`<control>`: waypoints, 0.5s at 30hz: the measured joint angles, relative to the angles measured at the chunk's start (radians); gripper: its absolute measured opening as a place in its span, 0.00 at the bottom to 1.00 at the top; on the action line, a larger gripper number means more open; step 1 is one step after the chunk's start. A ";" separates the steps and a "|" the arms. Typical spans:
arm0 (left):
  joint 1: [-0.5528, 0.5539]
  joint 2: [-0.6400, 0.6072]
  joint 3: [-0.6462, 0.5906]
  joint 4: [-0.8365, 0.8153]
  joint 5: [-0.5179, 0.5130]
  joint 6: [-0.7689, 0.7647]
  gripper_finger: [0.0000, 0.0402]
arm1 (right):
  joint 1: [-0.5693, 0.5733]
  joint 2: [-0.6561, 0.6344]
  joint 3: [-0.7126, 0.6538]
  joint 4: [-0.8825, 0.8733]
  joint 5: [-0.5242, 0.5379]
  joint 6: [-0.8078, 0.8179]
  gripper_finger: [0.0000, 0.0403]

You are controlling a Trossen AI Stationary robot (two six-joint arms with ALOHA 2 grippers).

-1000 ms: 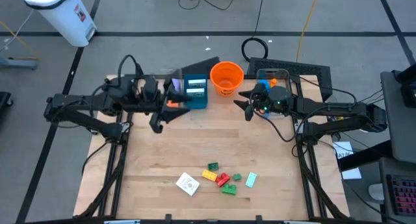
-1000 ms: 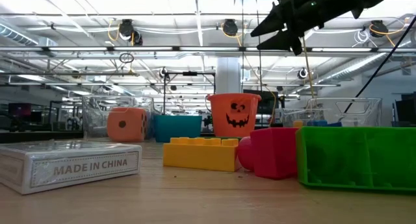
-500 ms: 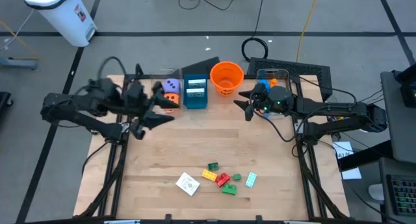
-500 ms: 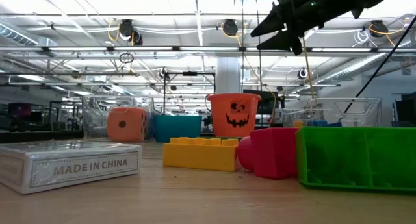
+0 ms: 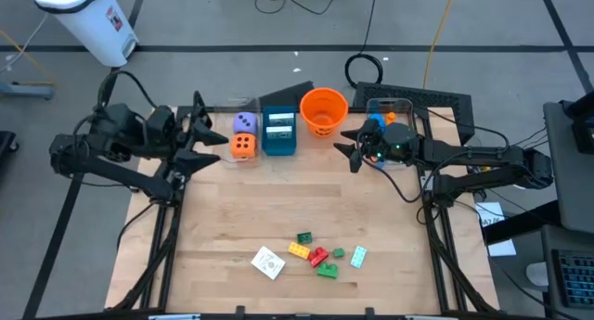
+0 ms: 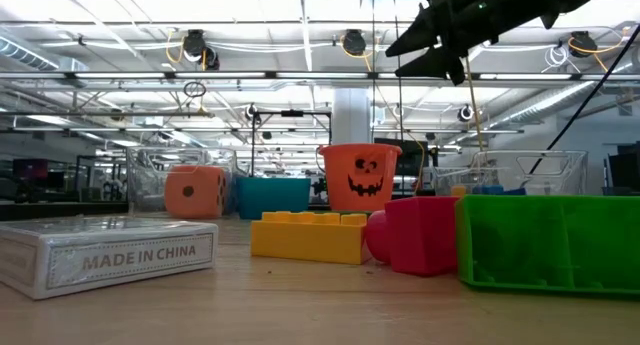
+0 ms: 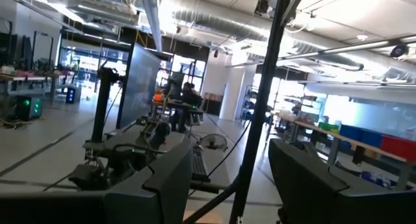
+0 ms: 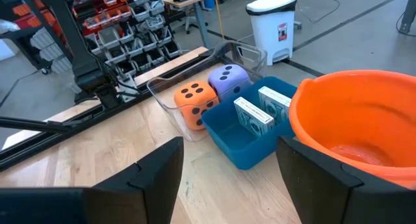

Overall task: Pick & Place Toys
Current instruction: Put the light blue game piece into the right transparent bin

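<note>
orange die [image 5: 242,146] now uncovered in bin; left tool [image 5: 206,139] drawn back, parted, empty.

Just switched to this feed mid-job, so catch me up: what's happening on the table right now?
Neither arm holds anything. The left gripper hangs open at the table's back left, beside the clear bin holding the orange die and purple die. The right gripper hovers open by the orange bucket. Two card packs stand in the teal box. A cluster of bricks and one card pack wait at the front.
</note>
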 joint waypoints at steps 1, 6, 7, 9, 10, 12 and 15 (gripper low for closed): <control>0.000 -0.005 0.000 0.000 0.000 0.000 0.53 | 0.000 0.000 0.000 0.000 0.000 0.000 0.59; 0.000 -0.012 0.000 0.003 0.000 -0.025 0.53 | 0.000 0.000 0.000 0.000 0.000 0.000 0.59; 0.000 -0.011 0.000 0.002 0.000 -0.034 0.53 | 0.000 0.000 0.000 0.000 0.000 0.000 0.59; 0.000 -0.010 0.000 -0.004 0.001 -0.048 0.53 | 0.000 0.000 0.000 0.000 0.000 0.000 0.59; 0.000 -0.010 0.000 -0.008 0.004 -0.051 0.53 | 0.000 0.000 0.000 0.000 0.000 0.000 0.59; 0.000 -0.011 0.000 -0.020 0.004 -0.053 0.53 | 0.000 0.000 0.000 0.000 0.000 0.000 0.59; 0.000 -0.010 0.000 -0.027 -0.015 -0.039 0.53 | 0.000 0.000 0.000 0.000 0.000 0.000 0.59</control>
